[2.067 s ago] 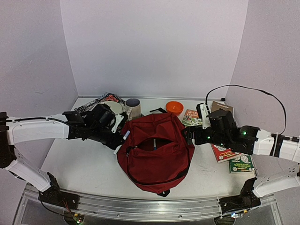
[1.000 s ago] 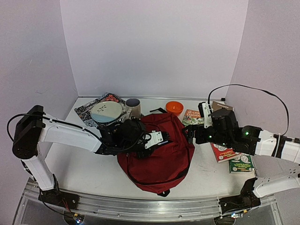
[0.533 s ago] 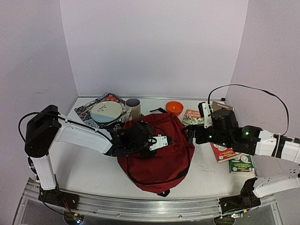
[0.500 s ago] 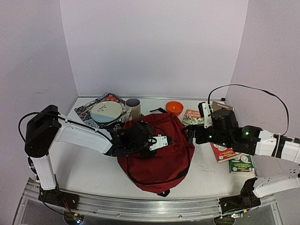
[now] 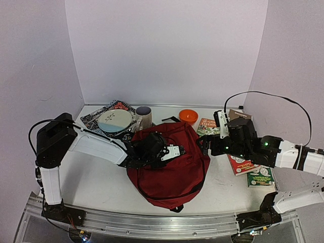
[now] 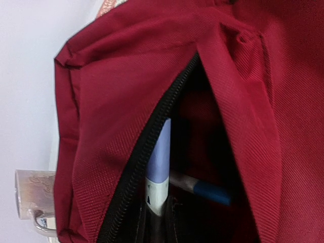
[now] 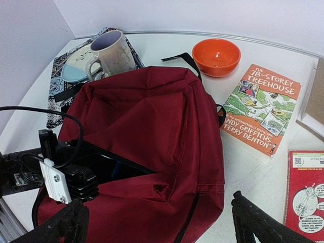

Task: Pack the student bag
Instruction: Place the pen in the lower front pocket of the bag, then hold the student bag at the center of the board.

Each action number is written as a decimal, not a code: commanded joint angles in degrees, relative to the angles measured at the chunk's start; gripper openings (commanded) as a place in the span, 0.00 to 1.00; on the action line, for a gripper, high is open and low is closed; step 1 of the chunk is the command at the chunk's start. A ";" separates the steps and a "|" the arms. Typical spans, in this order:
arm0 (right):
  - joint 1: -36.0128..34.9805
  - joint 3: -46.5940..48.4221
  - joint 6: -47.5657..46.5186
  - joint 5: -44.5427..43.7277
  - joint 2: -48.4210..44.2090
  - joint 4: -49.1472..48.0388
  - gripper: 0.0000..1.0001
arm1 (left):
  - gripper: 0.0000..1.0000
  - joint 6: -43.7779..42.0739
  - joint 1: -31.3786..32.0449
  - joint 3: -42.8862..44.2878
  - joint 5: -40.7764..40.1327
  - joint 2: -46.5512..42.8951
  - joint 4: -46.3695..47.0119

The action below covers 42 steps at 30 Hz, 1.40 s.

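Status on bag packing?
Left gripper at student bag open pocket, grip unclear; right gripper open beside bag. Two pens in pocket. Nothing blocking pocket.

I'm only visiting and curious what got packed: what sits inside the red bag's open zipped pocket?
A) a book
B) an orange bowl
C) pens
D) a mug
C: the left wrist view looks into the student bag pocket, where a lilac pen and a blue-tipped pen lie.

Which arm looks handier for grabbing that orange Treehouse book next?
Probably right. The right gripper, open, hangs beside the Treehouse book; the left gripper is across the bag, at its front pocket.
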State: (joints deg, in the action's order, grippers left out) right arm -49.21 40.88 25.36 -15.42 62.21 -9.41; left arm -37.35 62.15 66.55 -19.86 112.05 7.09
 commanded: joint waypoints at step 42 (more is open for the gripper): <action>-5.00 15.78 -4.09 5.58 18.87 3.10 0.98 | 0.71 55.08 -17.51 -16.48 14.93 -29.98 -13.83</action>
State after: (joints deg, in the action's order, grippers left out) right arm -52.56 53.15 22.09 -8.40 78.99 -7.75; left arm 9.73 47.13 51.57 -8.39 84.50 -5.63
